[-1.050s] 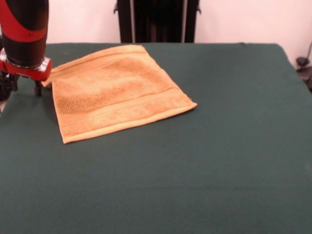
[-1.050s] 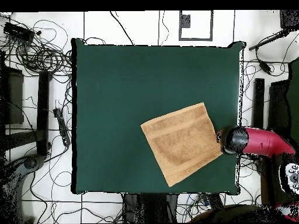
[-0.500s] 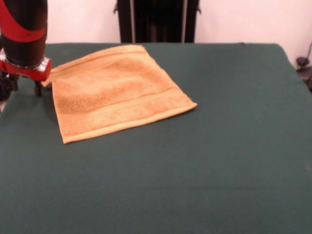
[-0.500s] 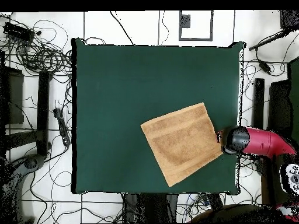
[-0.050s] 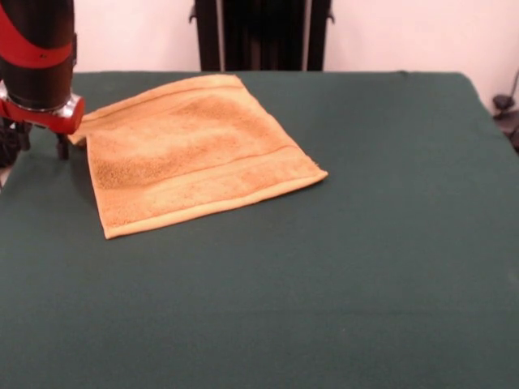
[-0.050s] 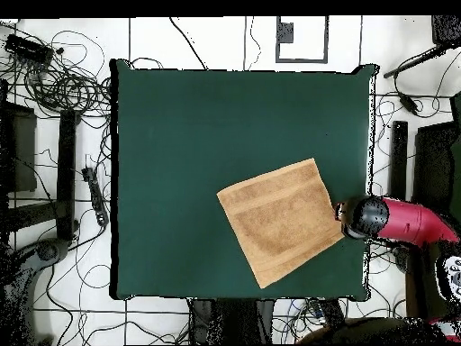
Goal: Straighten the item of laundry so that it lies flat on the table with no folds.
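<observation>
- Towel (image 5: 190, 154) lies spread flat on the green bench (image 5: 340, 267), toward its far left in the front view.
- Pincer (image 5: 61, 146) sits at the towel's left corner; it is open.

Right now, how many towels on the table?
1. The towel lies near one corner of the table, beside the claw. Nothing else lies on the cloth.

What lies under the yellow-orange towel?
Only the dark green cloth-covered table shows around the square yellow-orange terry towel. Whatever is directly beneath is covered; no bulge suggests a hidden object.
</observation>
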### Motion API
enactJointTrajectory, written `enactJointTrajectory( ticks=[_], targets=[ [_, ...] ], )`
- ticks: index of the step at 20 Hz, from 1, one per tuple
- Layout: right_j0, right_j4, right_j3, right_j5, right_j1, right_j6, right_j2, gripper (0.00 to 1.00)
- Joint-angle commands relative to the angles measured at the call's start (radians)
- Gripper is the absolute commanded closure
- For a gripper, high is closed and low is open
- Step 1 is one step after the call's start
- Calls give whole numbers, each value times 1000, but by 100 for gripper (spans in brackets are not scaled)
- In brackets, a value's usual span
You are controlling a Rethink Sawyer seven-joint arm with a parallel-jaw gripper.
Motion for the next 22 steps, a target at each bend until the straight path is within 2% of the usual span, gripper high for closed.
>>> enactJointTrajectory(
  ticks=[1,11,22],
  targets=[
    [47,116,95,-99,19,94,186,0],
    [86,155,139,-118,-37,102,167,0],
    [83,170,156,-154,-37,77,160,0]
  ],
)
